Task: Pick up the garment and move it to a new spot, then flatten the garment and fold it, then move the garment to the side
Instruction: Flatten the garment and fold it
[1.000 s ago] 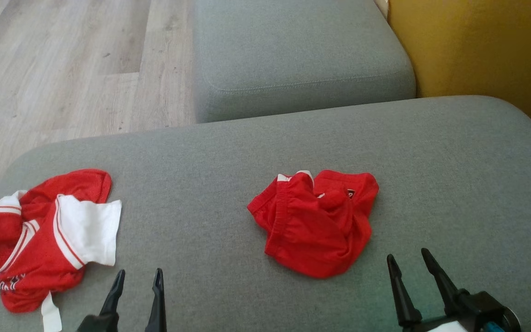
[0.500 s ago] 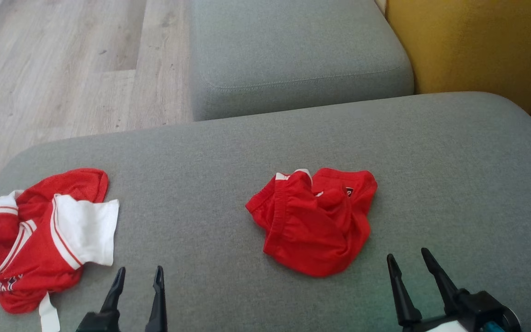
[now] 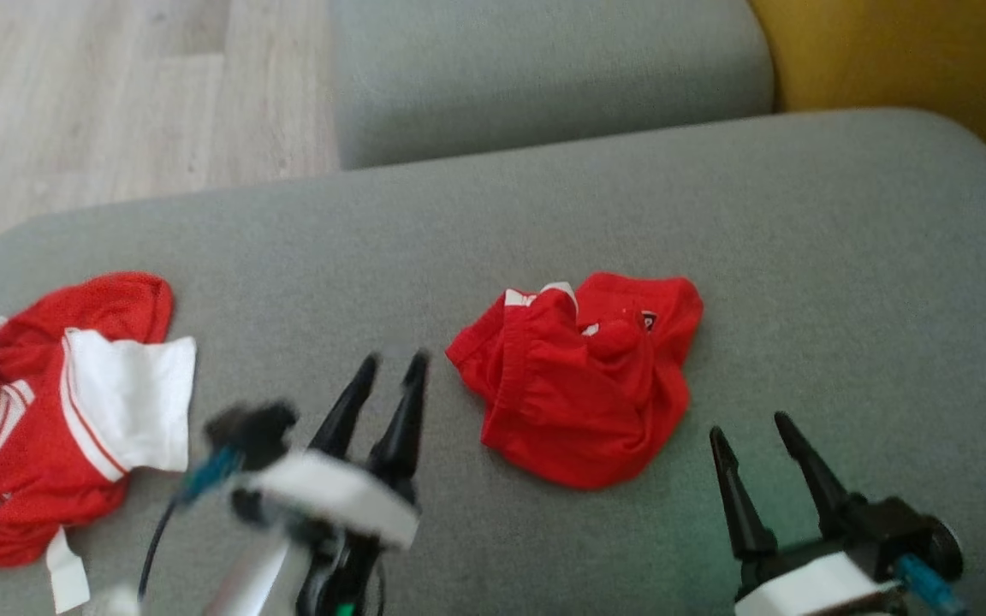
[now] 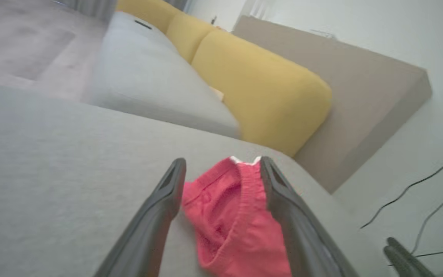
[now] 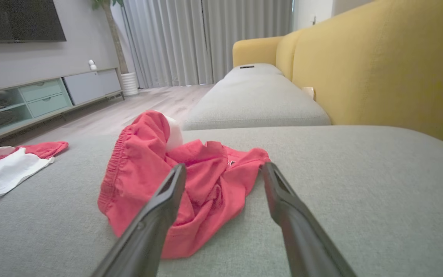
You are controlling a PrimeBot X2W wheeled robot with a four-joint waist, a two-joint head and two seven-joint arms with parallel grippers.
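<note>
Near the middle of the grey seat (image 3: 801, 257), the red shorts (image 3: 579, 376), crumpled in a heap. White trim at the top edge and a small dark tag near the top right corner.

Just beside the left edge of the shorts, the left pincer (image 3: 392, 361), blurry in the head view. Has its 2 dark fingers spread wide and holds nothing. In the left wrist view, pink-red cloth past the fingertips, seen through the gap. Cannot tell if the tips touch the cloth.

Below and to the right of the shorts, the right pincer (image 3: 748, 427), near but apart from them. Has its 2 fingers spread wide and holds nothing.

At the far left of the same seat, a red and white shirt (image 3: 56, 402), bunched up, well apart from the shorts.

Behind the seat, another grey cushion (image 3: 544, 77), with a yellow sofa back (image 3: 904, 51) on the right and a pale wood floor (image 3: 116, 94) on the left.
</note>
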